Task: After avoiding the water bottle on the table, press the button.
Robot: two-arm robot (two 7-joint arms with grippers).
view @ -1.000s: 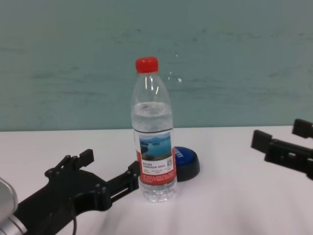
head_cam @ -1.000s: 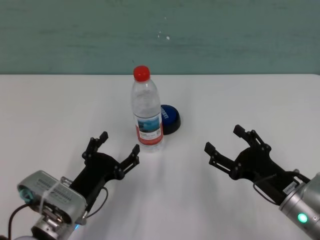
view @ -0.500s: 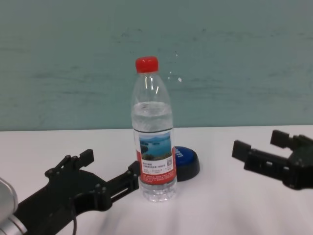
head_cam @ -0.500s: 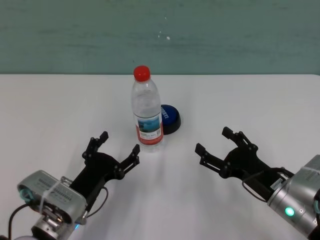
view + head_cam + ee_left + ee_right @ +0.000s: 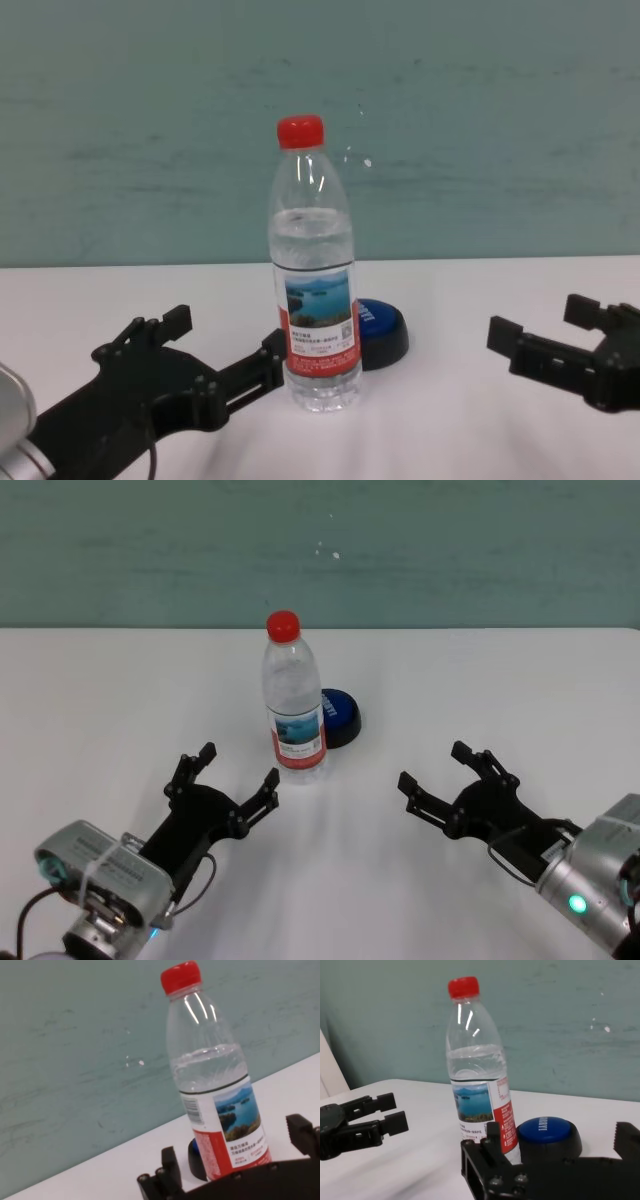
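On the white surface (image 5: pixel 100 690), the button (image 5: pixel 338 716) sits at the water bottle's (image 5: pixel 294 710) two o'clock; the right tool (image 5: pixel 440 776) (open, empty) has lowered and moved slightly toward the button; left tool (image 5: pixel 237 773) open, parked.

Bottle (image 5: pixel 294 702): clear plastic, red cap, label w/ blue lake scene over a red band, white barcode strip at label edge. Button (image 5: pixel 338 717): blue dome top w/ white lettering, black base. Table (image 5: pixel 100 700): plain white, no pattern. Left gripper (image 5: pixel 225 777): black fingers, silver-grey wrist housing. Right gripper (image 5: pixel 432 770): black fingers, silver-grey wrist w/ green light. Wall (image 5: pixel 450 550) at far side: mottled teal-green w/ white specks.
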